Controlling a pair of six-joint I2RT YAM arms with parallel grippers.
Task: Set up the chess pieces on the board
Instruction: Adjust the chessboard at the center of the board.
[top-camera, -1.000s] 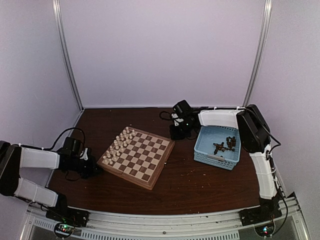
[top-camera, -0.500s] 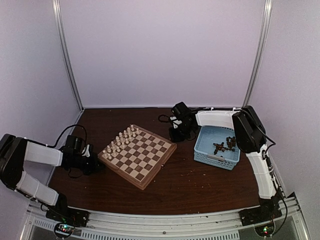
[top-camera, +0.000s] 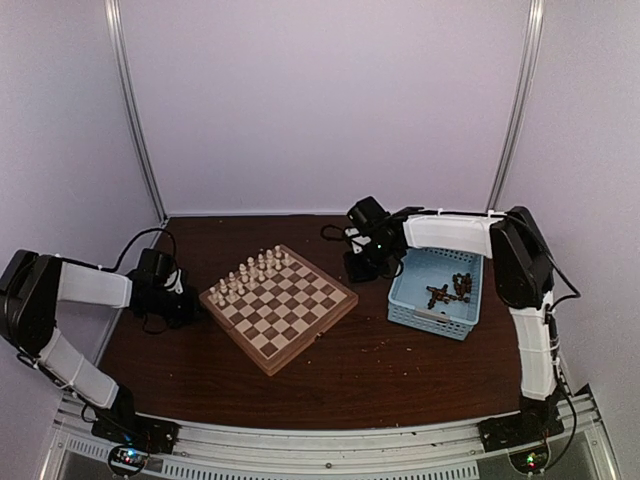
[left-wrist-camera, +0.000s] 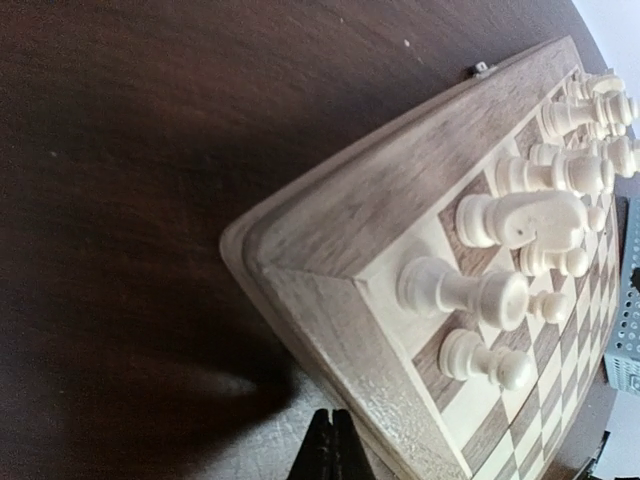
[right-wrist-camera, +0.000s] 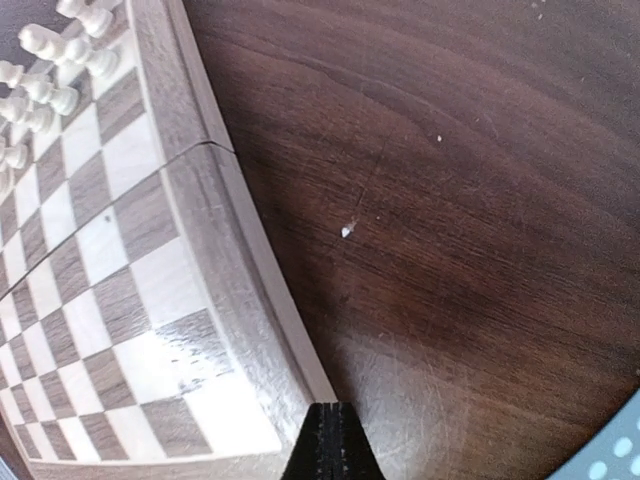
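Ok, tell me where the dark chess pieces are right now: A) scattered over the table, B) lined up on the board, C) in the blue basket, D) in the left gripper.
C: the dark pieces lie heaped inside the light blue basket, while only cream pieces stand on the board.

Board is matt wood with open grain on its tan border and smoother light and dark squares; cream chess pieces are smooth turned wood with a faint sheen; table is dark wood-grain, scuffed, slightly glossy; basket is light blue plastic lattice.
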